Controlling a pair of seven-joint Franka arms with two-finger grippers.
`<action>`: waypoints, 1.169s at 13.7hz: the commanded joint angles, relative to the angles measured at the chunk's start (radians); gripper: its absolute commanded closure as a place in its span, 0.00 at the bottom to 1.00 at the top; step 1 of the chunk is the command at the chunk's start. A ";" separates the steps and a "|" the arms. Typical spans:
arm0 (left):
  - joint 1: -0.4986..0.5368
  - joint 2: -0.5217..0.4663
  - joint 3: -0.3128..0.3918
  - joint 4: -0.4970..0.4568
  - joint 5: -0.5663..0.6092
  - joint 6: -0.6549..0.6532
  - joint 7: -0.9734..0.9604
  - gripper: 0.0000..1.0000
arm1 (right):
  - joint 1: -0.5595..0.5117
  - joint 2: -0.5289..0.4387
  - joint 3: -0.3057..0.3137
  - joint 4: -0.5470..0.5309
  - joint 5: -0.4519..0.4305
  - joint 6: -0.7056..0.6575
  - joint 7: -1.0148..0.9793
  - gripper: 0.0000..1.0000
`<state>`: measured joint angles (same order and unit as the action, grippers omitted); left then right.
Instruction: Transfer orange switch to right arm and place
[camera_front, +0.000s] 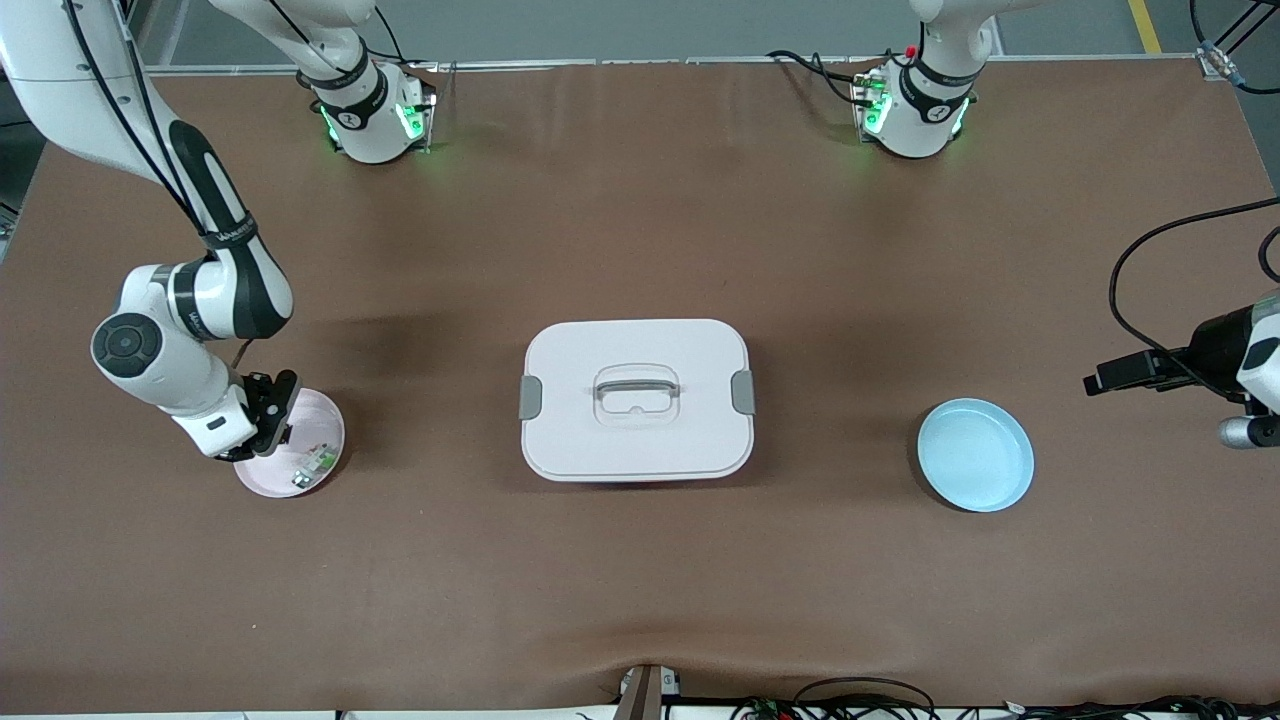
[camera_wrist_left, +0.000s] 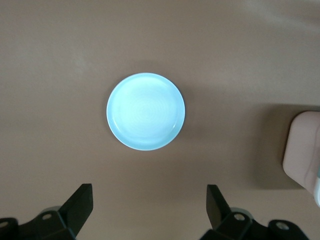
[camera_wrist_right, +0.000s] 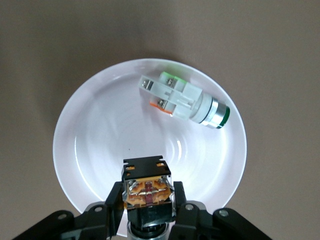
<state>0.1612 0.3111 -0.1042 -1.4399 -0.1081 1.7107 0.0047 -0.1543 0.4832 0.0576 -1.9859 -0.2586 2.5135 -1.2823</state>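
The right end effector (camera_wrist_right: 149, 212) hangs low over the pink plate (camera_front: 325, 425) at the right arm's end of the tabletop (camera_front: 640, 560), and its two fingers are clamped on the switch (camera_wrist_right: 148, 189), which sits squarely between them with its orange, metal-contacted face turned up toward the wrist camera. In the front view the switch itself is too small and too hidden by the end effector (camera_front: 268, 420) to pick out. The grip looks firm and centred, which I take to suit a careful set-down into the plate rather than a drop; whether the switch already touches the plate I cannot tell. Just ahead of the fingers, lying on its side in the same plate and apart from the switch, is a white-and-green part (camera_wrist_right: 184, 101); it leaves bare plate directly under the end effector, so the placing should not knock it if the descent stays straight. The left end effector (camera_wrist_left: 150, 210) waits up in the air near the blue plate (camera_wrist_left: 145, 111), its fingers spread wide with nothing between them, as fits an arm that has no load. A white lidded box (camera_front: 637, 398) sits on the tabletop between the two plates, well apart from both end effectors.
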 joint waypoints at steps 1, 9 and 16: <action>-0.110 -0.004 0.098 0.033 0.016 -0.005 0.023 0.00 | -0.025 0.015 0.014 -0.014 -0.027 0.042 0.009 1.00; -0.114 -0.053 0.003 0.006 0.164 -0.031 -0.014 0.00 | -0.031 0.061 0.001 -0.019 -0.027 0.110 0.014 1.00; -0.156 -0.267 0.023 -0.197 0.094 0.041 -0.081 0.00 | -0.044 -0.006 0.005 -0.007 -0.016 -0.028 0.049 0.00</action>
<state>0.0347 0.1230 -0.1151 -1.5363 0.0122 1.7246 -0.0820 -0.1820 0.5408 0.0446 -1.9886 -0.2590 2.5744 -1.2570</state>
